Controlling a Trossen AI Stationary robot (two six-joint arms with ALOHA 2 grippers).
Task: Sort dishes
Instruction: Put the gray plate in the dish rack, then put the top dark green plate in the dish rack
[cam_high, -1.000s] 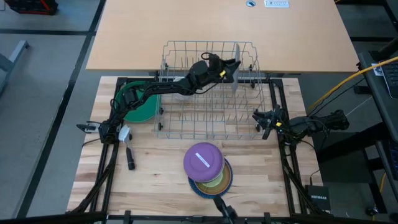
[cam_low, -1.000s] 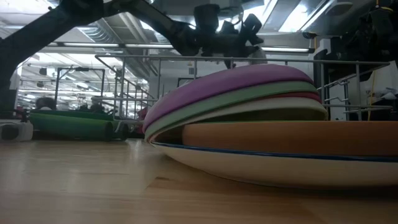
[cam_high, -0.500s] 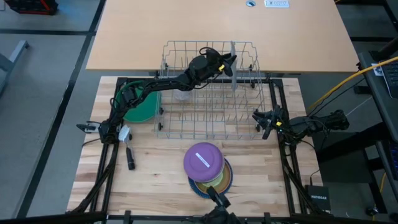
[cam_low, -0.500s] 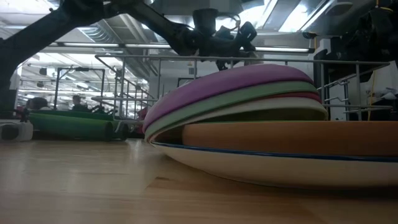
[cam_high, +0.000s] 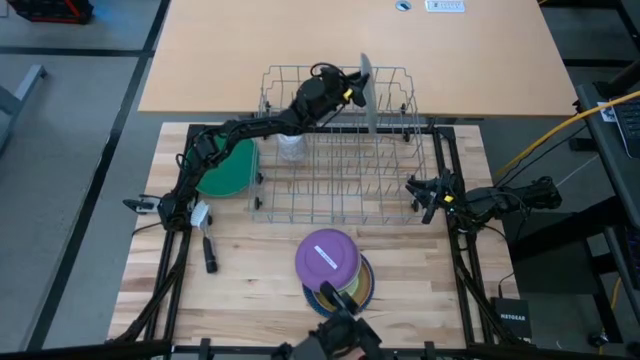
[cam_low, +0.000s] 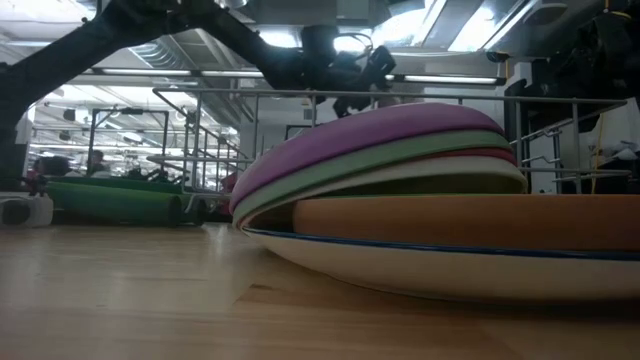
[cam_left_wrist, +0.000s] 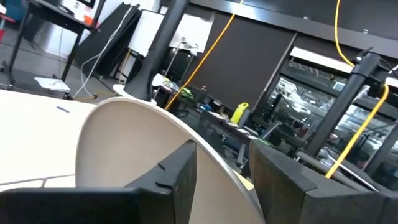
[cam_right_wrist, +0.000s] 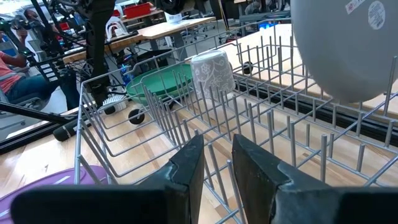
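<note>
My left gripper (cam_high: 352, 92) reaches over the far side of the wire dish rack (cam_high: 335, 185), shut on a grey plate (cam_high: 366, 88) that stands on edge. The right wrist view shows this plate (cam_right_wrist: 348, 50) above the rack's wires. Near the table's front edge sits a stack of dishes (cam_high: 333, 272) with a purple one (cam_low: 380, 128) on top, then pale green, white, tan and a blue-rimmed plate at the bottom. A green plate (cam_high: 226, 172) lies on the table left of the rack. My right gripper (cam_high: 420, 195) waits at the rack's right side, slightly open, with nothing between its fingers. My left gripper pinches the grey plate at its rim (cam_left_wrist: 217, 182), one finger (cam_left_wrist: 177, 177) on each face. The fingers come about level from the table's left. The plate stands upright on edge, lifted over the rack.
A clear glass (cam_right_wrist: 212, 71) stands upside down in the rack's left part. The rack's upright tines (cam_right_wrist: 273, 134) fill the space before my right gripper. A dark tool (cam_high: 209, 252) lies on the table at the left. A tan table (cam_high: 350, 40) adjoins the far side.
My left gripper has carried the grey plate toward the table's far edge and a little left, over the rack's far side. The plate has stayed on edge in the hold.
</note>
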